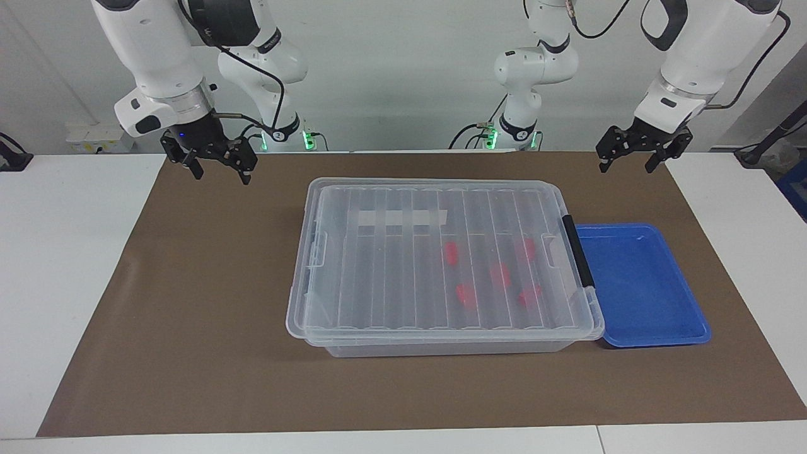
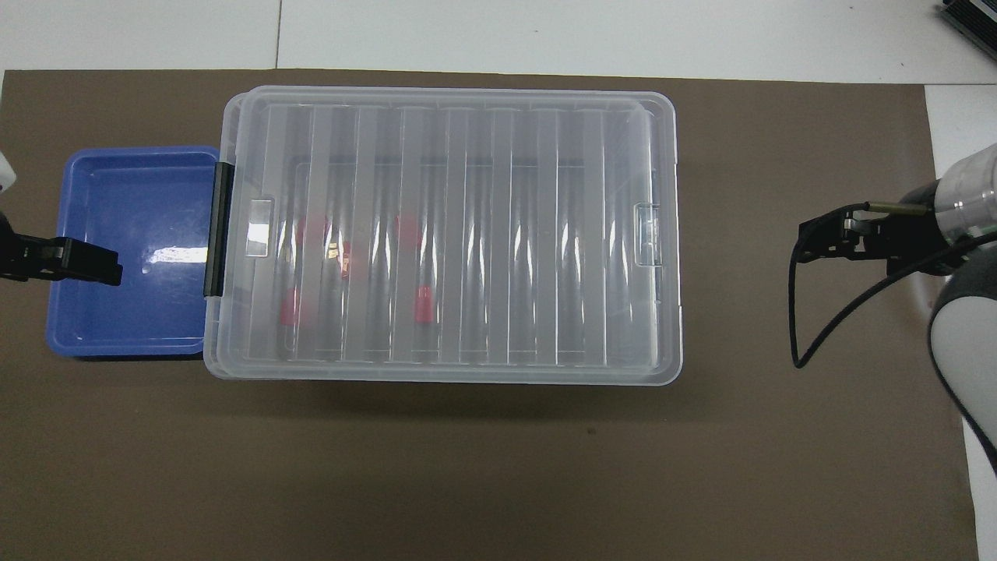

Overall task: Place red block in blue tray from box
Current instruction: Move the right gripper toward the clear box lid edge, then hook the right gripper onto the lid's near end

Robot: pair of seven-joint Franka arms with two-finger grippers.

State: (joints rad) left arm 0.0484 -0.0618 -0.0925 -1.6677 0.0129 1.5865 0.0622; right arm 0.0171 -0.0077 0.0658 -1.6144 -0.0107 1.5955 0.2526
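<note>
The box (image 1: 378,277), a clear bin, stands mid-table with its ribbed lid shut, also in the overhead view (image 2: 545,234). Several red blocks lie inside under the lid toward the black clip handle (image 1: 578,252), one being the red block (image 1: 500,275), seen from overhead too (image 2: 423,305). The blue tray (image 1: 643,290) sits empty against the handle end, toward the left arm's end (image 2: 132,234). My left gripper (image 1: 627,167) hangs open and empty, raised; from overhead it (image 2: 97,265) overlaps the tray's outer rim. My right gripper (image 1: 222,175) hangs open and empty over the mat (image 2: 826,234).
A brown mat (image 1: 189,315) covers the white table under everything. A whitish light reflection shows on the lid. A black cable (image 2: 802,343) loops from the right arm's wrist.
</note>
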